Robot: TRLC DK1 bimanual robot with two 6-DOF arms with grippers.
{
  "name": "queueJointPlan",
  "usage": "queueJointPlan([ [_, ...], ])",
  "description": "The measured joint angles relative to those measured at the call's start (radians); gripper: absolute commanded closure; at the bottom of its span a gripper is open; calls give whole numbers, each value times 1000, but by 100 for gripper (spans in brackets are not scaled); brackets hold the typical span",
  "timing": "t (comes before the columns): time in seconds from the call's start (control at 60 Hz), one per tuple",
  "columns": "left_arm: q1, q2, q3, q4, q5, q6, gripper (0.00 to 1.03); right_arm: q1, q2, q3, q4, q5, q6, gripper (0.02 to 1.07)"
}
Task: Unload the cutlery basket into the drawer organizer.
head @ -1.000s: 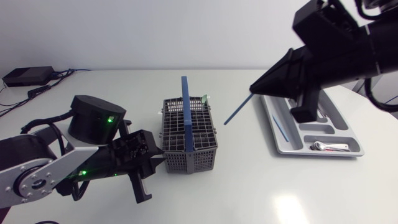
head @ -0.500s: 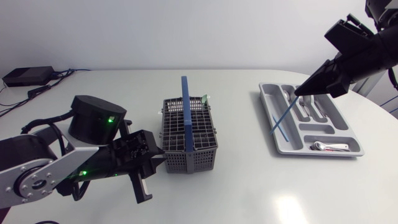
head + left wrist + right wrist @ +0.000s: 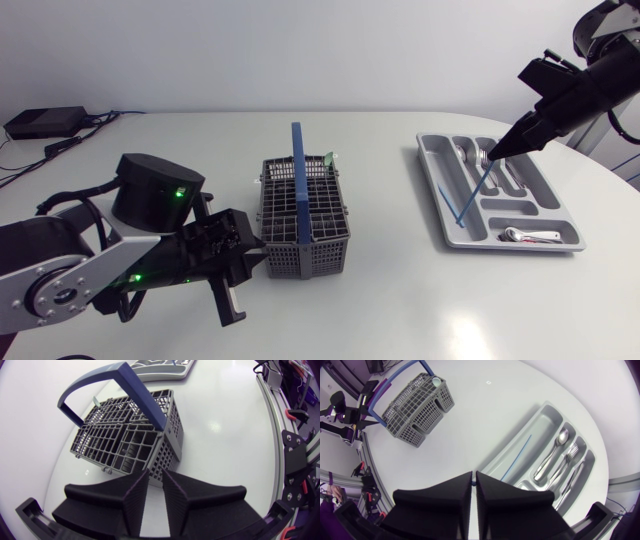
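The right gripper (image 3: 473,476) has its two black fingers drawn almost together, clamped on the upper end of a thin blue stick (image 3: 477,187). The stick slants down from the fingertips, and its lower end rests in the long outer compartment of the grey drawer organizer (image 3: 515,246). The organizer lies on the white table (image 3: 400,300) under the right arm, which enters from the far right edge of the head view.

In the neighbouring lengthwise compartments lie a metal spoon (image 3: 552,455) and a fork (image 3: 567,460), side by side. A further metal piece lies beside them, too hard to identify. A small white utensil (image 3: 530,236) sits in the short crosswise compartment at the organizer's near end.

Across the table, the left gripper (image 3: 155,475) holds its fingers a narrow gap apart with nothing between them. Its tips sit low over the table just short of one corner of the grey cutlery basket (image 3: 305,235).

The basket stands upright at mid-table, well apart from the organizer, its blue handle (image 3: 297,180) arching over the middle. A small pale object (image 3: 330,158) pokes from a far corner pocket. The other pockets in the left wrist view look dark, and their contents cannot be made out.

Green lights (image 3: 176,191) glow on the left arm's joints.
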Motion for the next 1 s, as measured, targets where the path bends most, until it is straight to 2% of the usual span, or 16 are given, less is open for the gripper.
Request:
queueJointPlan([
  [0.383,0,0,0,0,0,0,82,-31,262,198,-76,14,5,102],
  [0.683,0,0,0,0,0,0,82,-32,464,349,-65,-5,66,100],
  [0.7,0,0,0,0,0,0,82,-32,472,356,-57,-6,76,99],
  [0.733,0,0,0,0,0,0,82,-32,483,364,-44,-7,85,89],
  [0.883,0,0,0,0,0,0,82,-29,520,373,50,-13,146,41],
  [0.95,0,0,0,0,0,0,82,-26,525,373,87,-12,171,16],
  [1.0,0,0,0,0,0,0,82,-26,525,373,108,-13,187,10],
])
